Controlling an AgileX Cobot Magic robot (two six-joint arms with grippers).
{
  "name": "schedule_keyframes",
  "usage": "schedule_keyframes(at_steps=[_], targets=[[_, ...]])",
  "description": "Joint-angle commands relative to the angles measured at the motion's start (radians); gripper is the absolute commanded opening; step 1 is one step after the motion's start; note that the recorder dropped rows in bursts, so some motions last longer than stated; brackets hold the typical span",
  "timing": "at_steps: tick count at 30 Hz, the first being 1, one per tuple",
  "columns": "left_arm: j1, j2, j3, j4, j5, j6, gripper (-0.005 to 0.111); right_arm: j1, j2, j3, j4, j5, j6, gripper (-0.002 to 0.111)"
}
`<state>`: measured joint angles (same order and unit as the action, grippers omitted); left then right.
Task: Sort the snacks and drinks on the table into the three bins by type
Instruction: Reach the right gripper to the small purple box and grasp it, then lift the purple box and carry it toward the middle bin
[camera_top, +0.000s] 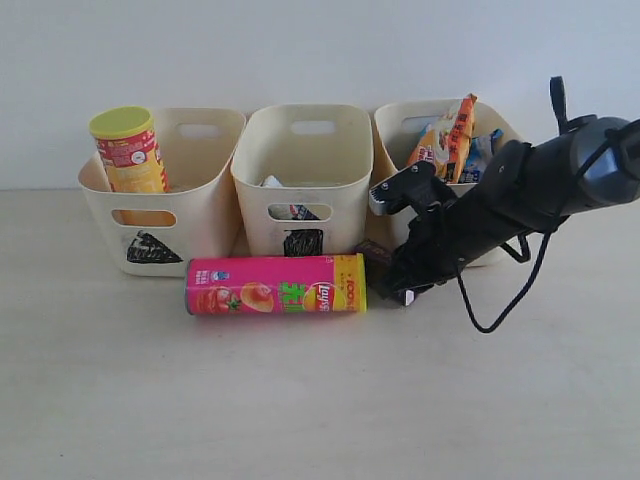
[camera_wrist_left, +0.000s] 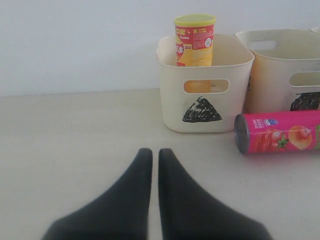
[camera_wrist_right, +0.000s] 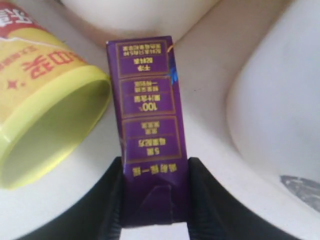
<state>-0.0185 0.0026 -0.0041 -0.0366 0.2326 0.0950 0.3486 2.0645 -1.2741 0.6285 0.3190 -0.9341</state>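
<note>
**A:** Where is the purple carton?

**B:** It is on the table, on the near side of the bins. It sits in front of the gap between the middle bin and the right bin, just beside the yellow end of the pink tube. The right gripper has its jaws narrow, pressed against the carton's two long sides at one end.

**A:** And the left gripper?

**B:** It is closed on nothing, over bare table on the left.

**A:** What could go wrong from here?

**B:** The hold covers only the carton's end, so the carton may pivot or slip once it is lifted. The tube lies so close that a sideways swing could set it rolling. The middle bin already holds the other drink and is not far to carry. But a low lift could catch the carton on that bin's rim.
</note>
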Motion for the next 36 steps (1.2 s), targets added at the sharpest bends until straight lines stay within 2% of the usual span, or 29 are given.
schedule_keyframes(at_steps=[1, 5, 8, 14, 16, 18, 20, 28, 36], targets=[[-0.003, -0.003, 0.004, -0.003, -0.003, 0.003, 0.004, -0.001, -0.063, -0.005, -0.007, 0.085, 0.003, 0.000], [-0.003, -0.003, 0.004, -0.003, -0.003, 0.003, 0.004, -0.001, -0.124, -0.005, -0.036, 0.178, 0.080, 0.000], [-0.003, -0.003, 0.004, -0.003, -0.003, 0.003, 0.004, -0.001, -0.204, -0.005, -0.181, 0.253, 0.283, 0.000], [-0.003, -0.003, 0.004, -0.003, -0.003, 0.003, 0.004, -0.001, -0.361, -0.005, -0.234, 0.341, 0.382, 0.000], [-0.003, -0.003, 0.004, -0.003, -0.003, 0.003, 0.004, -0.001, -0.394, -0.005, -0.225, 0.460, 0.410, 0.000], [-0.003, -0.003, 0.004, -0.003, -0.003, 0.003, 0.004, 0.001, -0.398, -0.005, -0.135, 0.683, 0.354, 0.000], [-0.003, -0.003, 0.004, -0.003, -0.003, 0.003, 0.004, 0.018, -0.399, -0.005, -0.092, 0.819, 0.319, 0.000], [-0.003, -0.003, 0.004, -0.003, -0.003, 0.003, 0.004, 0.099, -0.362, -0.004, -0.093, 0.890, 0.323, 0.000], [-0.003, -0.003, 0.004, -0.003, -0.003, 0.003, 0.004, 0.152, -0.259, -0.004, -0.100, 0.793, 0.354, 0.000]])
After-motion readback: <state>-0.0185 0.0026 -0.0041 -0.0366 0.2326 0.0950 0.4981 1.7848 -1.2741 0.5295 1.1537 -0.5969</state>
